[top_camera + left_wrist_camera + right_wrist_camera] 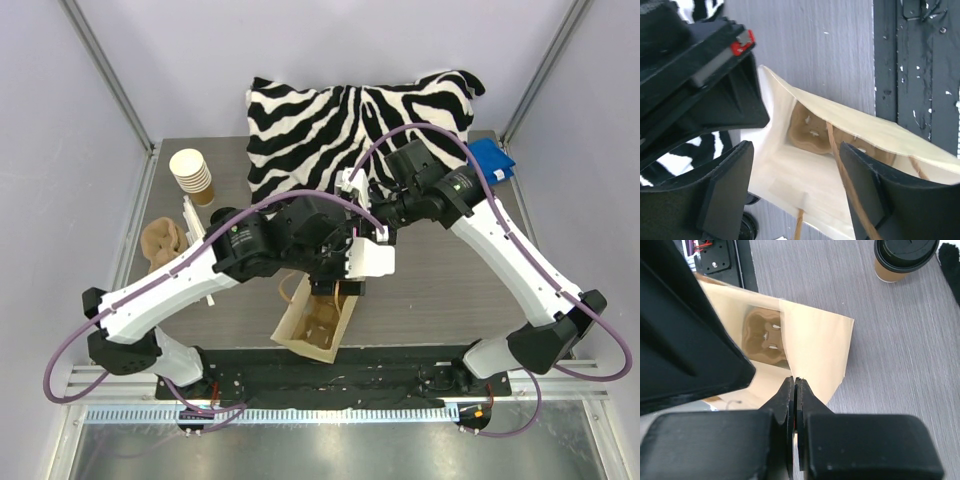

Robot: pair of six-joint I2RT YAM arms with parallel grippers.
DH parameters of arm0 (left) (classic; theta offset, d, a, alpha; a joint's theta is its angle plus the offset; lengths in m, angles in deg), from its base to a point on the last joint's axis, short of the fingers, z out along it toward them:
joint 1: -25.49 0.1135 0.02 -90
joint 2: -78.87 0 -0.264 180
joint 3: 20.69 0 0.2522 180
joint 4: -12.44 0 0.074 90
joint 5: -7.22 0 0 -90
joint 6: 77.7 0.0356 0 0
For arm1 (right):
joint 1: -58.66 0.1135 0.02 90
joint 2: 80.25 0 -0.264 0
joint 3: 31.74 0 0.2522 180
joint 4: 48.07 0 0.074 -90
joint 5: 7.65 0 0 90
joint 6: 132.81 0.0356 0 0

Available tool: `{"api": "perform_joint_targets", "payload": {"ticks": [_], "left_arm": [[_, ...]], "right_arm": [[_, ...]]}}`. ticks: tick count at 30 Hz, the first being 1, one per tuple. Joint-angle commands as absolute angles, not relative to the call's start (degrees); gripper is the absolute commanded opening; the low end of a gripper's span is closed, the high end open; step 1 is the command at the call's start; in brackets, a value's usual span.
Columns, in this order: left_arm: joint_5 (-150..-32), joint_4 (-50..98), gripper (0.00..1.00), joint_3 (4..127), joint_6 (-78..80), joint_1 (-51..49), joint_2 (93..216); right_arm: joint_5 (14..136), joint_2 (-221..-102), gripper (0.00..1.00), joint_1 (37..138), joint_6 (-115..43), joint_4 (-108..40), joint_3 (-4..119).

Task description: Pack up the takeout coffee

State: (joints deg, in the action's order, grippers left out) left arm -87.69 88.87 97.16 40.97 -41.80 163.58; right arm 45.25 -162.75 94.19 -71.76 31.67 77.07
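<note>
The takeout coffee (902,259), a kraft-brown cup with a black lid, stands on the grey table in the right wrist view, apart from the bag. In the top view the left arm partly hides it. The open paper bag (314,327) stands tilted near the table's front edge, its mouth towards both grippers. My right gripper (794,383) is shut on the bag's upper rim (812,340). My left gripper (800,197) is open, and its fingers (727,195) straddle the bag's lower wall (805,175) and a paper handle.
A zebra-print cloth (350,120) covers the back of the table. A stack of unlidded cups (190,172) stands at the back left, with a crumpled brown thing (163,241) and white sticks (193,222) nearby. A blue object (492,158) lies at the back right.
</note>
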Motion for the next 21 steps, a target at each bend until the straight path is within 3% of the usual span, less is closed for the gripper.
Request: {"api": "perform_joint_targets", "payload": {"ticks": [1,7,14,21], "left_arm": [[-86.48,84.56,0.75,100.29,39.03,-42.01,161.4],[-85.34,88.08,0.78,109.25,37.44,-41.92,162.55],[-84.62,85.09,0.88,113.47,33.32,-38.77,159.65],[-86.82,86.05,0.89,109.27,34.71,-36.56,157.45]], "right_arm": [[47.63,-160.5,0.01,94.35,-72.34,31.78,76.51],[50.61,-155.5,0.01,93.64,-68.56,28.98,69.93],[52.47,-153.12,0.01,90.13,-67.33,28.27,69.21],[52.56,-151.1,0.01,87.67,-65.93,26.95,67.98]]}}
